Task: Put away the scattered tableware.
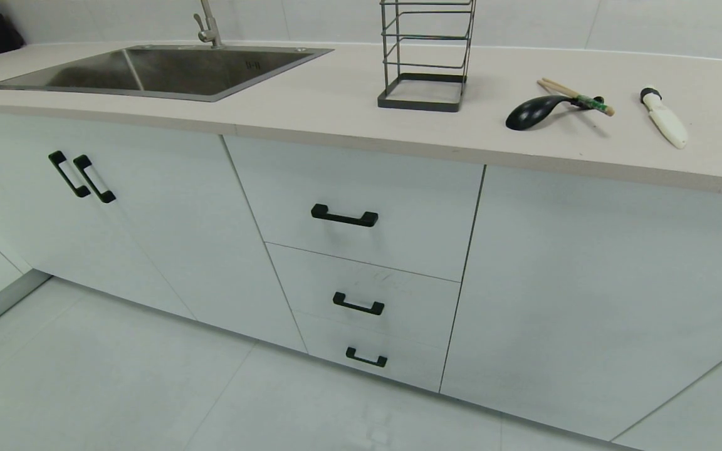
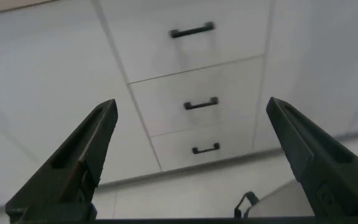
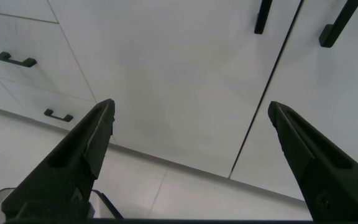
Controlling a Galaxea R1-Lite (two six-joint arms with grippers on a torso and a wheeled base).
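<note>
Chopsticks touch a black spoon on the desk, upper right of the head view, a white utensil beside them; left tool and right tool are spread, empty.

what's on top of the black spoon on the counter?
Chopsticks lie across the handle end of the spoon; its bowl is bare. The handle part beneath them is hidden.

At the upper right of the frame, a black spoon lies on the tabletop with wooden chopsticks crossing its handle. A white utensil with a black end lies near them to the right.
</note>
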